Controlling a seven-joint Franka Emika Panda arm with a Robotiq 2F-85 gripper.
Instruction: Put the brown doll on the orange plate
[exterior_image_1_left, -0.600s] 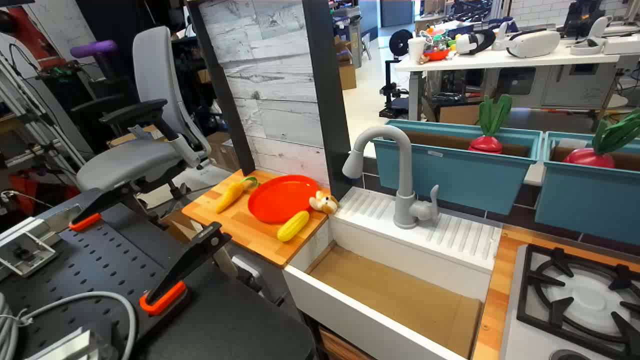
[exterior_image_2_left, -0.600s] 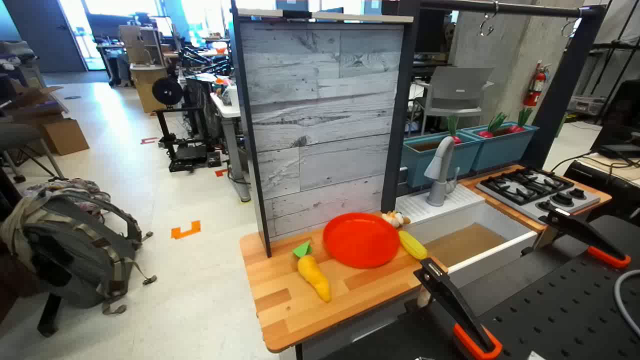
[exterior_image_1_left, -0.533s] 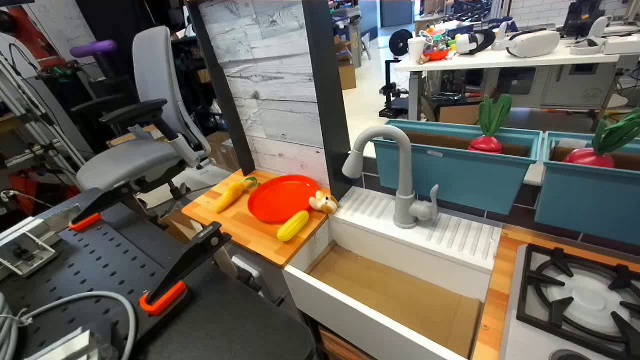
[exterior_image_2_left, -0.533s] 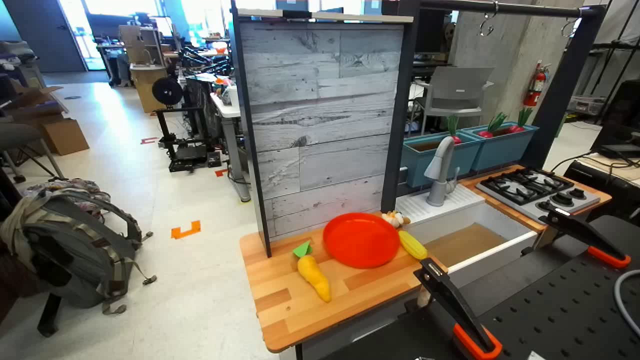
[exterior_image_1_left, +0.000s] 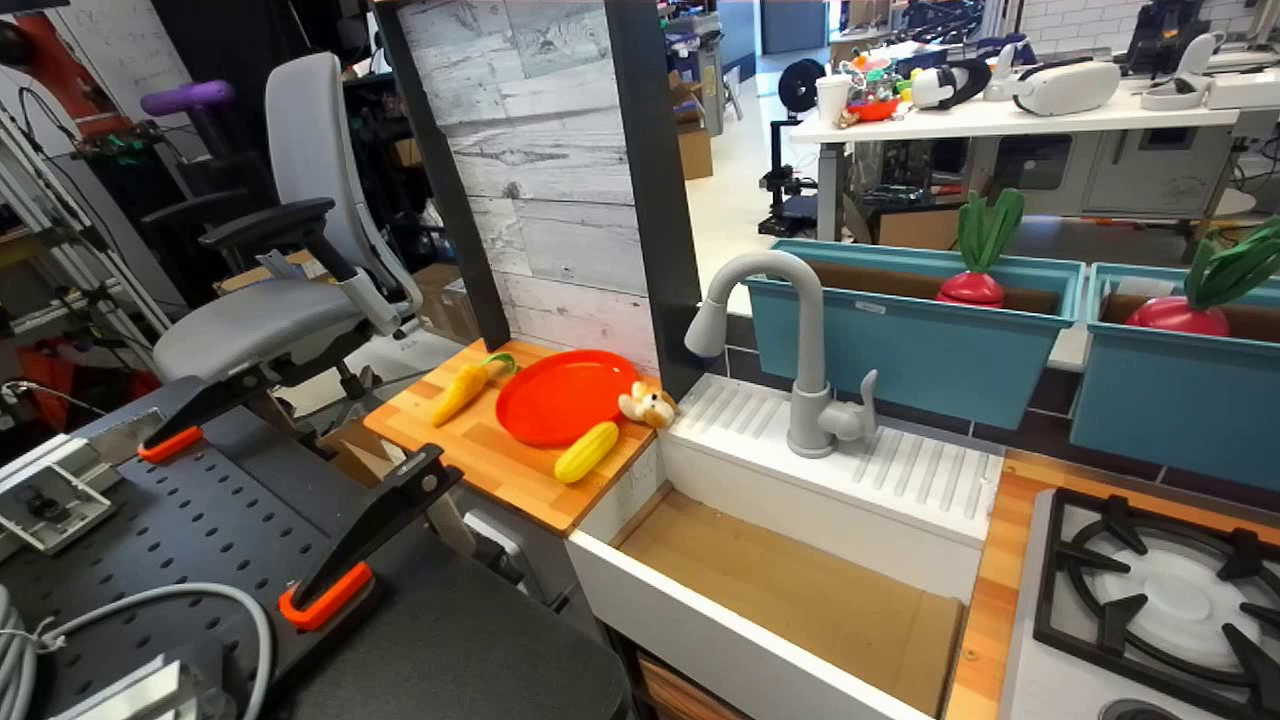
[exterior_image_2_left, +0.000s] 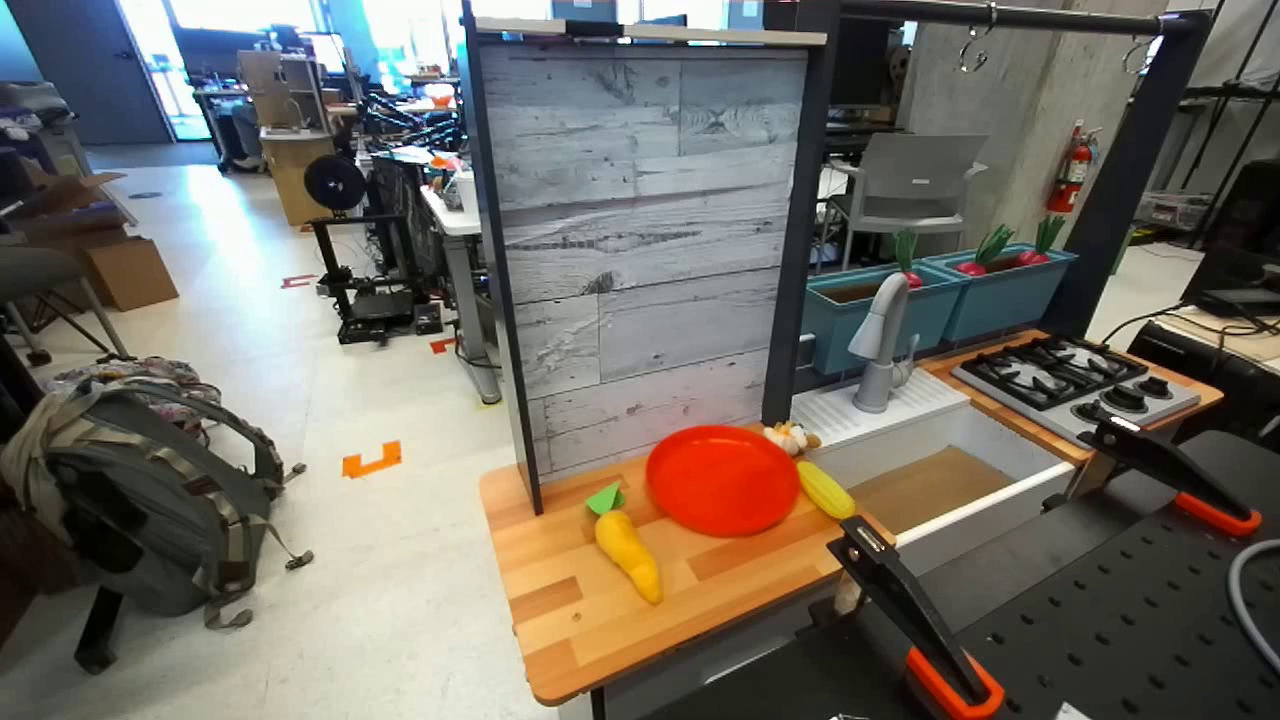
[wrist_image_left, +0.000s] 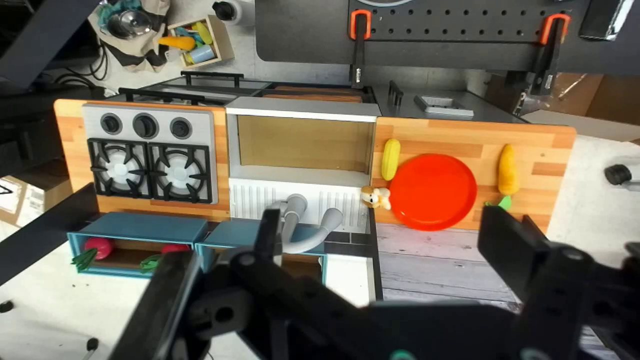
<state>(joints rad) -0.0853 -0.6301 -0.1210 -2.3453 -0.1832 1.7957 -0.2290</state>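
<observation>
The brown doll is a small brown-and-white plush animal (exterior_image_1_left: 648, 405) on the wooden counter, by the corner next to the sink. It also shows in an exterior view (exterior_image_2_left: 788, 438) and in the wrist view (wrist_image_left: 376, 197). It lies against or very near the rim of the orange plate (exterior_image_1_left: 565, 398), and I cannot tell if they touch. The plate, round and orange-red, also shows in an exterior view (exterior_image_2_left: 722, 480) and in the wrist view (wrist_image_left: 433, 192). My gripper (wrist_image_left: 382, 220) is wide open and empty, seen in the wrist view high above the counter; it is outside both exterior views.
Yellow toy corn (wrist_image_left: 390, 159) lies beside the plate near the sink edge; a yellow-orange toy carrot (wrist_image_left: 507, 170) lies on its far side. A grey faucet (exterior_image_1_left: 810, 330) stands behind the sink (exterior_image_1_left: 760, 660). An upright wood-look panel (exterior_image_2_left: 650, 220) rises behind the plate.
</observation>
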